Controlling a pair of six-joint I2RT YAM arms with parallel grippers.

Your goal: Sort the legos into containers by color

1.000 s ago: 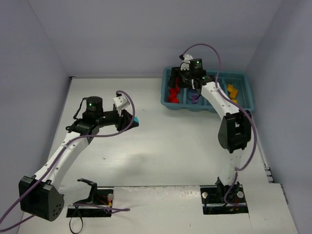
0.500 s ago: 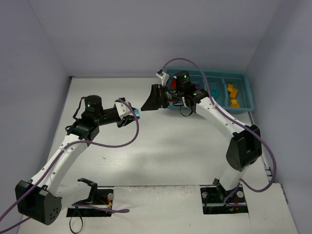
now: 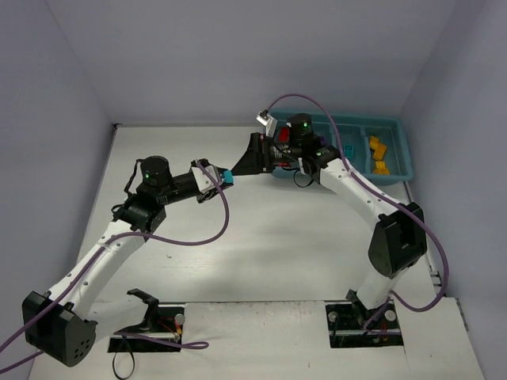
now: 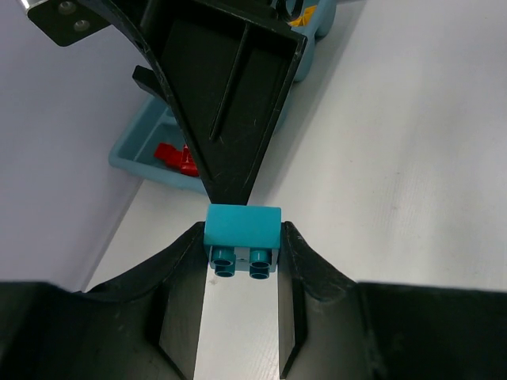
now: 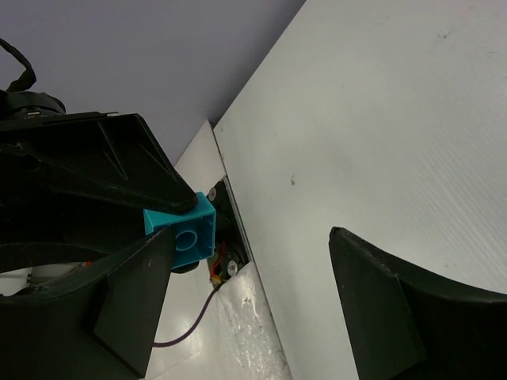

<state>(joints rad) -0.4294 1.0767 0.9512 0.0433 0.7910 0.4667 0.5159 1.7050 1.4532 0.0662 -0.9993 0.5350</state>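
Note:
A cyan lego (image 4: 242, 237) is pinched between my left gripper's (image 4: 242, 247) fingertips, studs facing the camera, held above the table. In the top view this lego (image 3: 227, 175) hangs at mid-table, and my right gripper (image 3: 245, 165) meets it from the right. In the right wrist view the lego (image 5: 184, 231) lies just beside one finger of my open right gripper (image 5: 252, 233); the other finger stands far from it. The teal tray of containers (image 3: 388, 121) sits at the back right, holding yellow legos (image 3: 379, 150), a red lego (image 3: 283, 134) and a cyan lego (image 3: 346, 149).
The tray's corner (image 4: 135, 146) with a red lego (image 4: 178, 157) shows behind the right gripper's black finger (image 4: 230, 95). Grey walls close the table at the back and both sides. Both arm bases and their purple cables occupy the near edge.
My right arm swung left, away from the tray, and its jaws opened. My left arm raised the cyan lego a little, and the two grippers met.

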